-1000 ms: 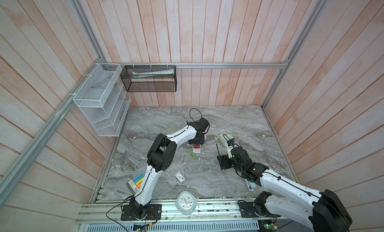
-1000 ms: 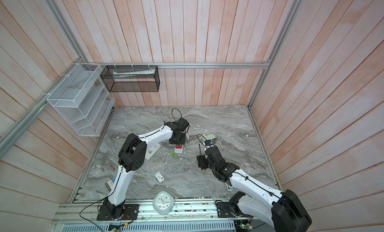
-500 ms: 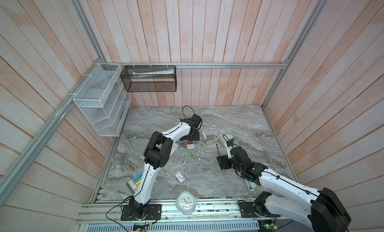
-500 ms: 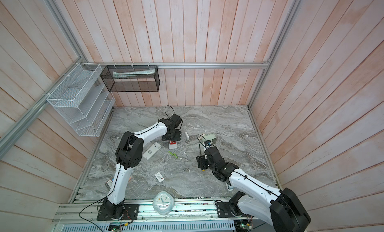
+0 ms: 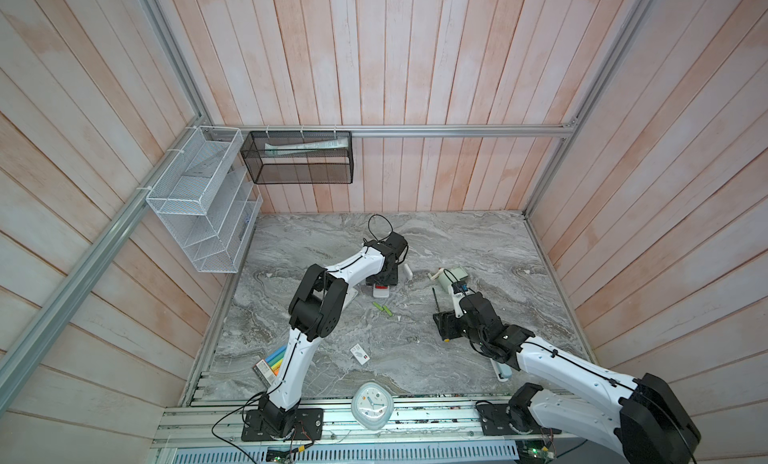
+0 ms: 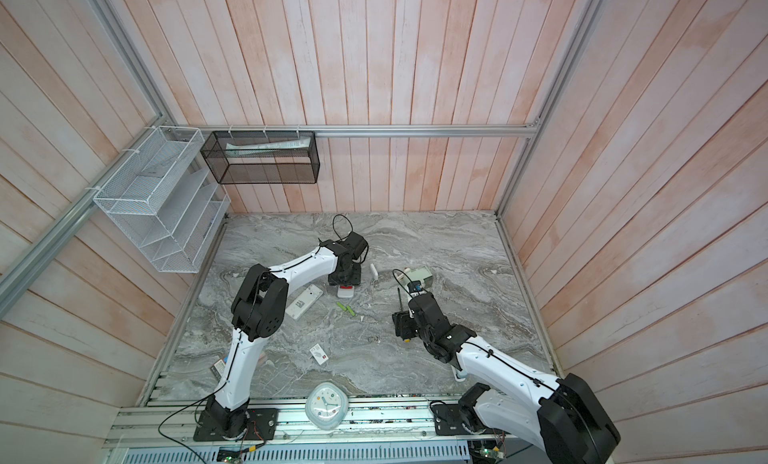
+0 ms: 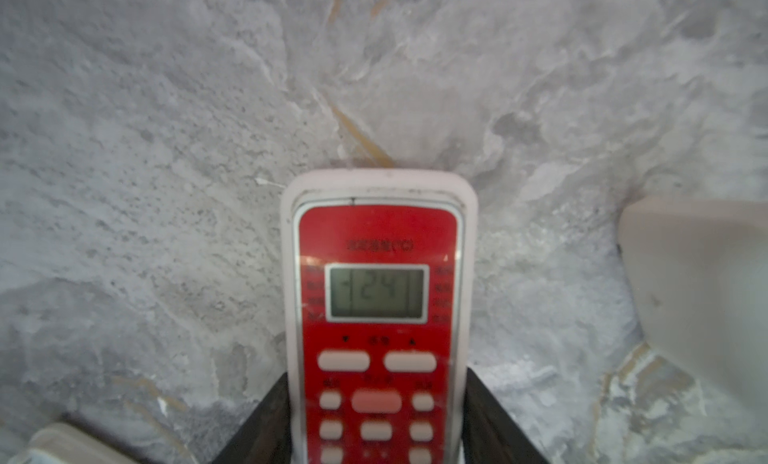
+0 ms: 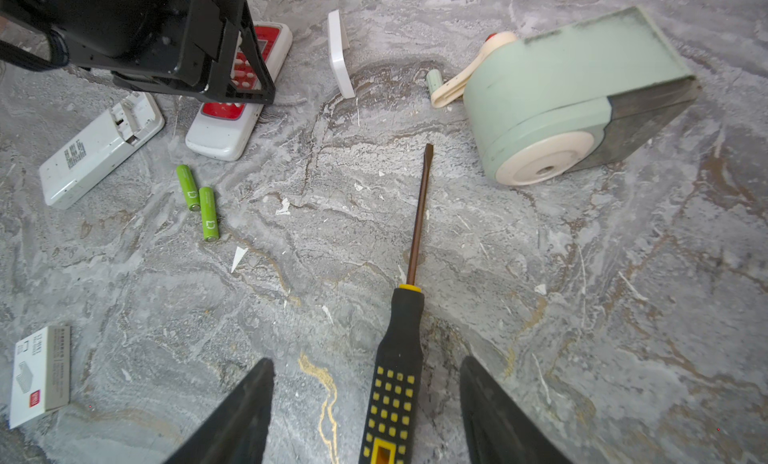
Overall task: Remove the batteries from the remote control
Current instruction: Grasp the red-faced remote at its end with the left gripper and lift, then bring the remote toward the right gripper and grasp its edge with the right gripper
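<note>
Left wrist view had my left pincer (image 7: 376,378) pinching the red remote (image 7: 378,274) by its long sides. The black fingers (image 7: 266,420) lay flat against its glossy white casing. It sat buttons up, its small grey display reading 24, and its rounded end faced bare, grey-veined marbled desk (image 7: 145,191).

In both top views that remote lay at mid-width, a little below mid-height. The batteries (image 5: 383,309), two smooth lime-green cylinders, lay loose on the desk just below it, close together and touching neither remote. Left of them in a top view, a white remote (image 6: 304,301) lay back up, half under my left arm. A small white panel (image 5: 407,271) lay just right of my left pincer.

My right pincer (image 8: 366,361) was spread, straddling the studded black-and-yellow handle of a screwdriver (image 8: 399,358). There was a gap on each side, and the thin shaft pointed toward a pale green, round-fronted sharpener (image 8: 573,87).

Open marble ran between the cells and my right pincer, and along the upper part of the desk up to the slatted wooden wall. A ribbed metal rail edged the lower side and carried a round clock (image 5: 372,403). A small white box (image 5: 360,353) lay low on the desk, between my arms.
</note>
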`<state>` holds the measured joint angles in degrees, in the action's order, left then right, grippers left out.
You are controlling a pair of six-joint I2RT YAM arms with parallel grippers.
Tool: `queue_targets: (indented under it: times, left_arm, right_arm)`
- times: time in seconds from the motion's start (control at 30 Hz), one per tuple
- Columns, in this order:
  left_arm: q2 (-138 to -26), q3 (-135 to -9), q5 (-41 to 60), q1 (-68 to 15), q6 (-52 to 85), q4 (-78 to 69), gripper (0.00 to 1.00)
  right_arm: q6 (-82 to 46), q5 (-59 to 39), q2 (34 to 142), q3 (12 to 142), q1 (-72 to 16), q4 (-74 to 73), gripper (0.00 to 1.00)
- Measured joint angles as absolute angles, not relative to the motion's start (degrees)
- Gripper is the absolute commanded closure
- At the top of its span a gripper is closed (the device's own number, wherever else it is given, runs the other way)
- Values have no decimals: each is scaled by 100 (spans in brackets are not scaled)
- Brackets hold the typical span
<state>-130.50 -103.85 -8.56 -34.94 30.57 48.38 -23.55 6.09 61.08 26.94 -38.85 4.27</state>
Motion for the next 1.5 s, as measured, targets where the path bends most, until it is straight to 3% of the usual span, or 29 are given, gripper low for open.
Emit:
queue_targets:
  times: [0.23, 0.53, 1.03, 1.5]
  left_arm:
    - [-12884, -10095, -757, -3468, 3004, 4543, 54]
    - [-12293, -9244, -309, -3417, 2871, 3852, 54]
    - [-10523, -8101, 397, -3623, 3166, 1997, 54]
    - [-10099, -7572, 825, -3817, 3566, 1455, 54]
  right_arm:
    - [-2355, 607, 6119, 2694, -3885, 412, 29]
    - [-2408, 183, 6281, 2694, -3758, -34, 28]
    - [-2908, -1153, 6954, 3013, -3607, -1490, 38]
    - [-3262, -1597, 7719, 3594, -3607, -2250, 40]
